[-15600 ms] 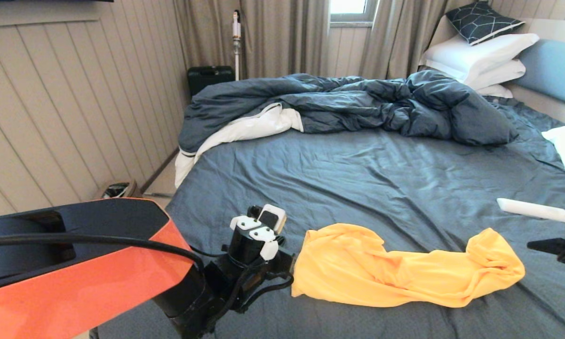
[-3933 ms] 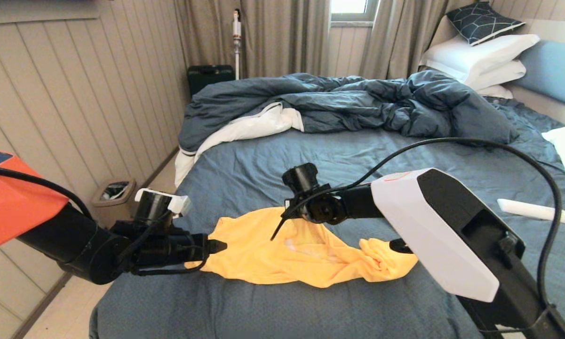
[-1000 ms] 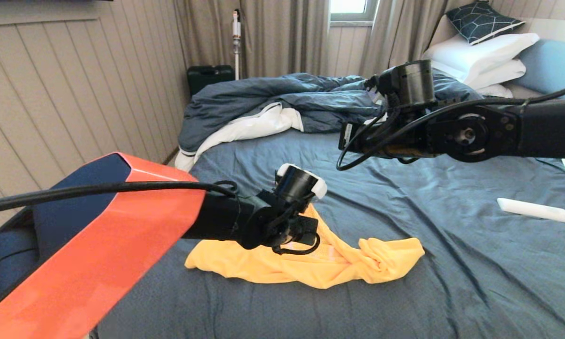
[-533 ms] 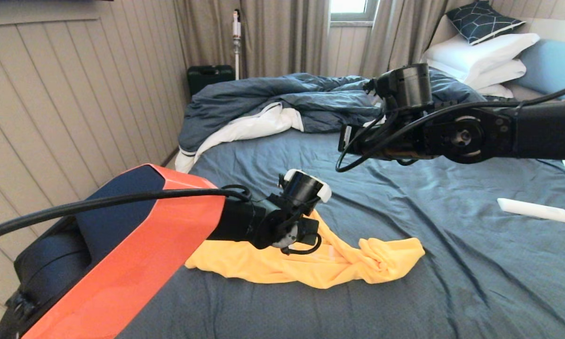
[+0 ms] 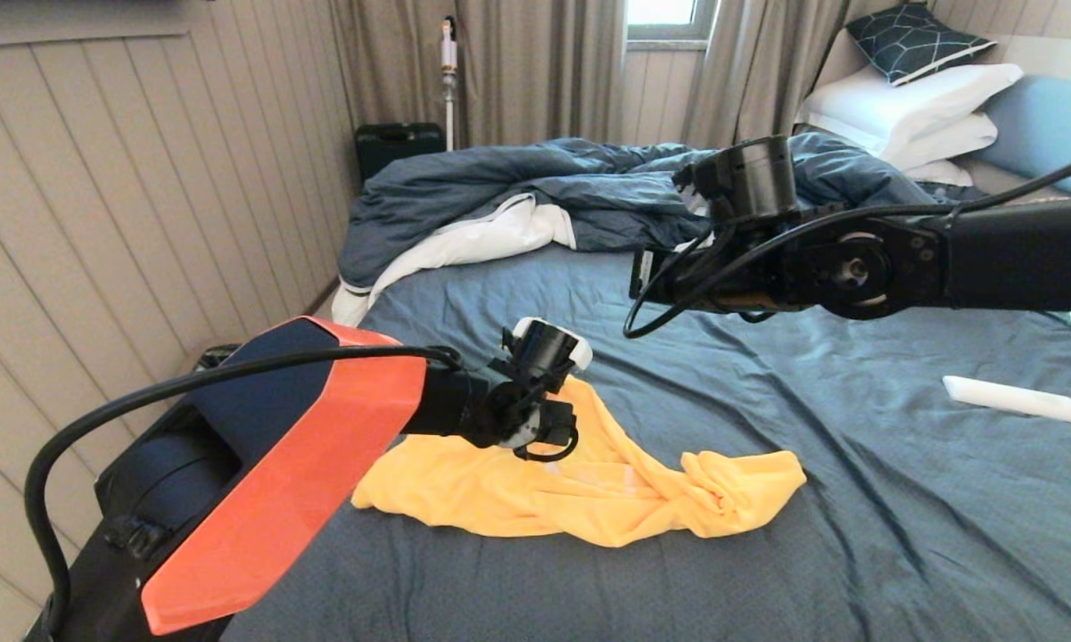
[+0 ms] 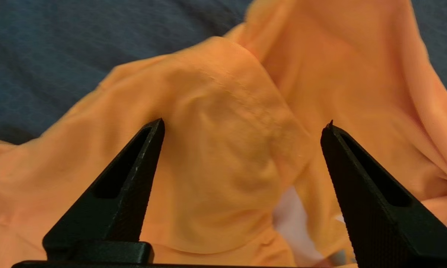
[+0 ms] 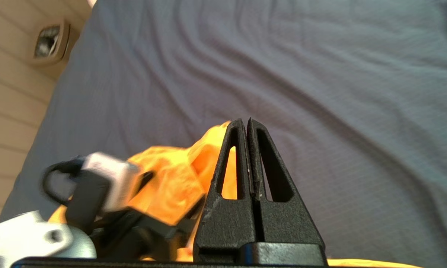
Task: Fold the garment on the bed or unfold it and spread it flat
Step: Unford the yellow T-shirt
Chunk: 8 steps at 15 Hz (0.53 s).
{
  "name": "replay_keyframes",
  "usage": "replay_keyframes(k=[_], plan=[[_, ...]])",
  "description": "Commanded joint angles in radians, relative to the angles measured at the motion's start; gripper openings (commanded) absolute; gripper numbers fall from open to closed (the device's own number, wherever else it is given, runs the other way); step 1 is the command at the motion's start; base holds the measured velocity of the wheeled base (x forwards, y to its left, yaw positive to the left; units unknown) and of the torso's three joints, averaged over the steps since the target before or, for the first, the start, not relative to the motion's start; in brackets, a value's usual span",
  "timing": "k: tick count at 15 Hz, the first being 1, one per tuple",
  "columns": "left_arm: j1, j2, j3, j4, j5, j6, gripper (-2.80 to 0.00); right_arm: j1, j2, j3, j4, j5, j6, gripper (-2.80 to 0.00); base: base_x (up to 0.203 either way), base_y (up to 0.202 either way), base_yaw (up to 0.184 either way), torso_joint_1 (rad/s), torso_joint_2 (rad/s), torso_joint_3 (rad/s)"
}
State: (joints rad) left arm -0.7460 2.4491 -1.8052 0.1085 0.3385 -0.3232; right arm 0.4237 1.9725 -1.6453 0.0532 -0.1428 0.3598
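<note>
Slate-blue bed: the garment lies crumpled, long axis crosswise, directly under the released left hand; the clenched right hand hovers farther above.

Garment chest graphic hidden in folds; left end effector fingertips hidden behind wrist.

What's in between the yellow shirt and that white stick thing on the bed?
Only bare blue sheet: in the head view, nothing lies between the garment and the white stick on the bed.
</note>
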Motion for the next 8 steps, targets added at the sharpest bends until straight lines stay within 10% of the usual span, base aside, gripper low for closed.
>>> replay_keyframes(k=[1,6,7,8], plan=[[0.01,0.011,-0.004,0.0,0.002,-0.002,0.0,0.0,0.013,-0.001,0.0,-0.001,0.002,-2.8,0.0,0.0,0.0,0.0,0.0,0.0],[0.008,0.028,-0.008,0.0,0.0,-0.007,0.0,-0.002,0.023,-0.002,0.0,0.0,0.002,-2.8,0.0,0.0,0.0,0.0,0.0,0.0],[0.008,0.028,-0.008,0.0,0.0,-0.005,-2.8,-0.003,0.028,-0.004,0.0,-0.001,0.002,-2.8,0.0,0.0,0.0,0.0,0.0,0.0],[0.008,0.031,-0.006,0.0,0.0,-0.005,-2.8,-0.003,0.028,-0.004,0.0,-0.001,0.002,-2.8,0.0,0.0,0.0,0.0,0.0,0.0]])
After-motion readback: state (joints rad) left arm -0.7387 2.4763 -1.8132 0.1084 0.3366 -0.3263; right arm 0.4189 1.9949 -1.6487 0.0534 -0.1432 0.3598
